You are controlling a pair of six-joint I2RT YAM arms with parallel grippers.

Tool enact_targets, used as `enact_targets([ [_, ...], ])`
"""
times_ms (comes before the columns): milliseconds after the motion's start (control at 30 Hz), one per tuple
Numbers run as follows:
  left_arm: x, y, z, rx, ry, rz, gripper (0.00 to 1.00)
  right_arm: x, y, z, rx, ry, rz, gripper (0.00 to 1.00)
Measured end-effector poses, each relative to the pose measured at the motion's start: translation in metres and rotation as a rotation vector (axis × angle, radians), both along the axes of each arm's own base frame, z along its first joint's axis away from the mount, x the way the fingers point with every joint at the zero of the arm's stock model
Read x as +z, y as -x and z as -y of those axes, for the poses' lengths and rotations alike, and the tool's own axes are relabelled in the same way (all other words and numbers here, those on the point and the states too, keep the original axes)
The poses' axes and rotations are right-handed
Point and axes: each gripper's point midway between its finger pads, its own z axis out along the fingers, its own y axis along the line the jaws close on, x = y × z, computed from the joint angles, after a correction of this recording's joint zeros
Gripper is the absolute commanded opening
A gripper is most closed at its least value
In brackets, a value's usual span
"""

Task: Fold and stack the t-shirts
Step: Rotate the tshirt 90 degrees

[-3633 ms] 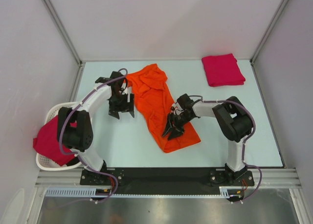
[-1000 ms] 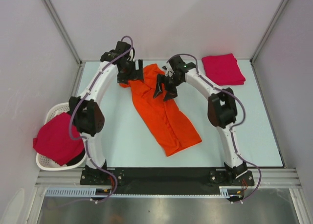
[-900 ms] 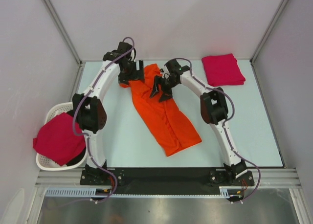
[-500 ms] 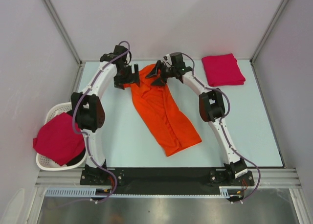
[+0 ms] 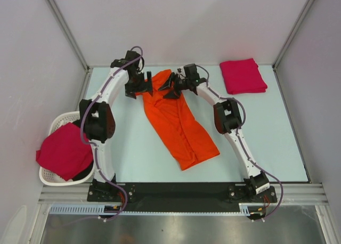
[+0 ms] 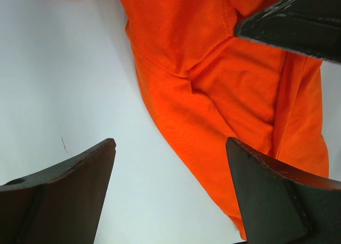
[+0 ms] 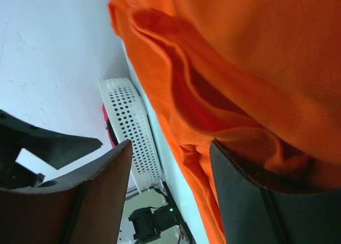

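Note:
A bright orange t-shirt (image 5: 178, 119) lies crumpled in a long diagonal strip on the pale table (image 5: 133, 153). Both grippers sit at its far end. My left gripper (image 5: 139, 89) is open just left of the shirt's far edge; in the left wrist view its gap (image 6: 170, 169) is over bare table, with the orange t-shirt (image 6: 213, 89) reaching its right finger. My right gripper (image 5: 168, 88) is open on the shirt's far right part, and a rumpled fold of the orange t-shirt (image 7: 240, 79) lies against its right finger (image 7: 256, 201). A folded crimson-pink t-shirt (image 5: 242, 76) rests at the far right.
A white slatted basket (image 5: 53, 127) stands at the near left with another crimson-pink shirt (image 5: 61, 151) draped over it; the basket (image 7: 130, 132) also shows in the right wrist view. Enclosure walls rise close behind the shirt's far end.
Both arms have reached farther back to the shirt's far end. The right gripper moved up from the shirt's upper middle, and its jaws have widened. The shirt's top has shifted slightly.

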Motion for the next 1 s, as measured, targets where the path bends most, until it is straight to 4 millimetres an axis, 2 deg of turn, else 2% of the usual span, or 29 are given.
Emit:
enact_targets([
  [167,-0.002,0.001,0.000,0.000,-0.002,-0.006,0.91,-0.017,0.015,-0.003,0.031,0.052,-0.033,0.64],
  [600,-0.008,0.005,-0.002,0.001,-0.010,-0.023,0.91,-0.022,0.021,0.000,0.042,0.121,-0.003,0.62],
  [867,0.001,0.007,-0.002,0.000,-0.005,0.000,0.92,-0.024,0.017,-0.016,0.007,0.153,0.047,0.51],
  [1000,0.013,0.011,-0.003,-0.001,0.001,0.027,0.92,-0.027,0.021,-0.029,0.012,0.153,0.065,0.37],
])
